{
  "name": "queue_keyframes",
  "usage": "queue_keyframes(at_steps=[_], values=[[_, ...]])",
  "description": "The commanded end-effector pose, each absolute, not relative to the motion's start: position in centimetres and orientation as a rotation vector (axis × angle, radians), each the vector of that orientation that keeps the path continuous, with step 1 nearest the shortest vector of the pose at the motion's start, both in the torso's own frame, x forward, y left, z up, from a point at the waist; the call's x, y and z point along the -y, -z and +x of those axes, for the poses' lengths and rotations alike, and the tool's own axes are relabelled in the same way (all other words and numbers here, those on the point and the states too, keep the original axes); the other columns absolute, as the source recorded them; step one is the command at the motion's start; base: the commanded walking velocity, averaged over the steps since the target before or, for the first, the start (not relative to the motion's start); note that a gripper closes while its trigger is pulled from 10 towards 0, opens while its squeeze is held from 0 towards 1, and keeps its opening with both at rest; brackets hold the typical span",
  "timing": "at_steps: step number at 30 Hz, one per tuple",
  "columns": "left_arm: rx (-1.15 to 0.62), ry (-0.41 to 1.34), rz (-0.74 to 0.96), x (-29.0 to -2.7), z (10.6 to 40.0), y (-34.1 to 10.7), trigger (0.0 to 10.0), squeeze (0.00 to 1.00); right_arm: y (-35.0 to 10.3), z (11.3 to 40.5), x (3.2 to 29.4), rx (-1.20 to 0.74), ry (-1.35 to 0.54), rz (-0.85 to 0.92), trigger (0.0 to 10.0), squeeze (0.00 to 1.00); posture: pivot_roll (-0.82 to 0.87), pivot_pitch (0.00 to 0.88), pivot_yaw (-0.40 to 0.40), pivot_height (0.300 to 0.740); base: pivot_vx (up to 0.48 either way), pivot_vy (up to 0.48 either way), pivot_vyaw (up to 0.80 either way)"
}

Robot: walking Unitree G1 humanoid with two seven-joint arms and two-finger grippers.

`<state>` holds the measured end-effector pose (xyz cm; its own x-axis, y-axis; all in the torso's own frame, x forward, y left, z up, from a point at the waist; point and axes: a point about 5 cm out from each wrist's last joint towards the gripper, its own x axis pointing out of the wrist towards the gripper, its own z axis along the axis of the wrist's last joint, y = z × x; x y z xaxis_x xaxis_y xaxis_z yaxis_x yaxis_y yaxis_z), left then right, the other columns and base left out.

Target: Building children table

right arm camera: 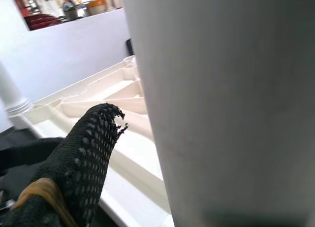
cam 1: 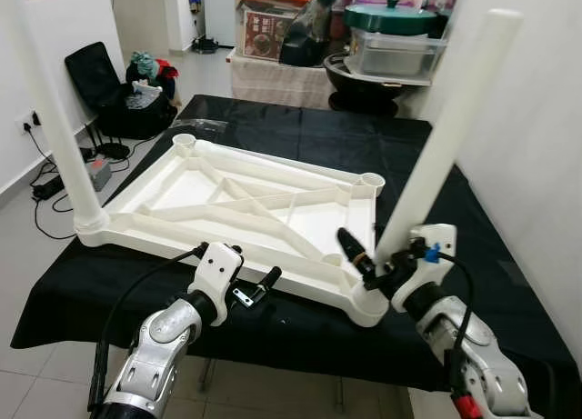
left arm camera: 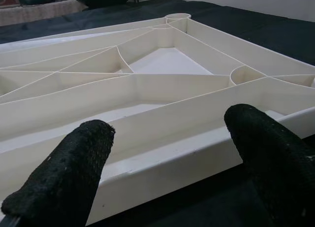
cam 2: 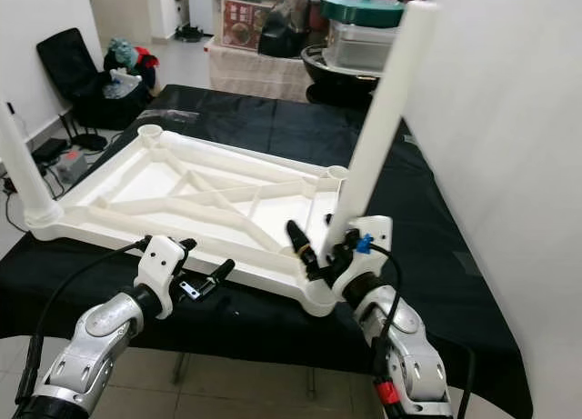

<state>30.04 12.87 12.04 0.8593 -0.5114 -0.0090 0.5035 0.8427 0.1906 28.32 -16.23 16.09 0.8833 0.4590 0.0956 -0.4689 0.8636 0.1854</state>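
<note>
I see the white tabletop (cam 1: 245,201) lying upside down on the black-covered table (cam 1: 300,133). My right gripper (cam 1: 368,260) is open at the near-right leg (cam 1: 446,133), standing tilted in its corner socket. My left gripper (cam 1: 259,287), fingers (left arm camera: 69,173) spread, hovers just beside the tabletop's near edge. A second leg (cam 1: 55,119) stands at the near-left corner.
</note>
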Motion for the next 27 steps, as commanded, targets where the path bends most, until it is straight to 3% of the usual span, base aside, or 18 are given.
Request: queue_keyframes(at_steps=[1,4,5,18,19,20,21,22,24,27], values=[[0.03,0.543,0.197,-12.8,29.8,-11.6,10.0,0.0,-15.5,28.3,15.6,0.024,-0.517,0.202,10.0,0.0,0.06,0.0,-0.122,0.74,0.0,0.0,0.0],[0.029,0.543,0.198,-12.8,29.8,-11.6,10.0,0.0,-15.3,28.4,15.7,0.02,-0.507,0.195,10.0,0.0,0.05,0.0,-0.121,0.74,0.0,0.0,0.0],[0.029,0.543,0.199,-12.9,29.8,-11.6,10.0,0.0,-15.2,28.8,16.1,0.021,-0.454,0.193,0.0,0.0,0.06,0.0,-0.122,0.74,0.0,0.0,0.0],[0.033,0.547,0.203,-12.9,30.1,-11.8,10.0,0.0,-14.4,29.9,21.6,0.025,0.064,0.215,0.0,0.0,0.05,0.0,-0.11,0.74,0.0,0.0,0.0],[0.034,0.548,0.203,-12.8,30.1,-11.8,10.0,0.0,-13.8,29.7,22.9,-0.018,0.222,0.19,0.0,0.0,0.05,0.0,-0.109,0.74,0.0,0.0,0.0],[0.034,0.548,0.203,-12.8,30.1,-11.8,10.0,0.0,-13.8,29.7,22.9,-0.018,0.222,0.19,0.0,0.0,0.05,0.0,-0.109,0.74,0.0,0.0,0.0],[0.034,0.549,0.203,-12.8,30.1,-11.8,10.0,0.0,-12.7,28.9,24.8,-0.084,0.471,0.171,0.0,0.0,0.05,0.0,-0.111,0.74,0.0,0.0,0.0],[0.034,0.549,0.203,-12.8,30.1,-11.8,10.0,0.0,-12.7,28.9,24.8,-0.084,0.471,0.171,0.0,0.0,0.05,0.0,-0.111,0.74,0.0,0.0,0.0],[0.034,0.549,0.203,-12.7,30.1,-11.8,10.0,0.0,-10.5,27.0,26.2,-0.2,0.81,0.174,0.0,0.0,0.05,0.0,-0.11,0.74,0.0,0.0,0.0],[0.034,0.55,0.203,-12.6,30.1,-11.8,10.0,0.0,-9.9,26.6,26.1,-0.23,0.872,0.183,0.0,0.0,0.05,0.0,-0.11,0.74,0.0,0.0,0.0]])
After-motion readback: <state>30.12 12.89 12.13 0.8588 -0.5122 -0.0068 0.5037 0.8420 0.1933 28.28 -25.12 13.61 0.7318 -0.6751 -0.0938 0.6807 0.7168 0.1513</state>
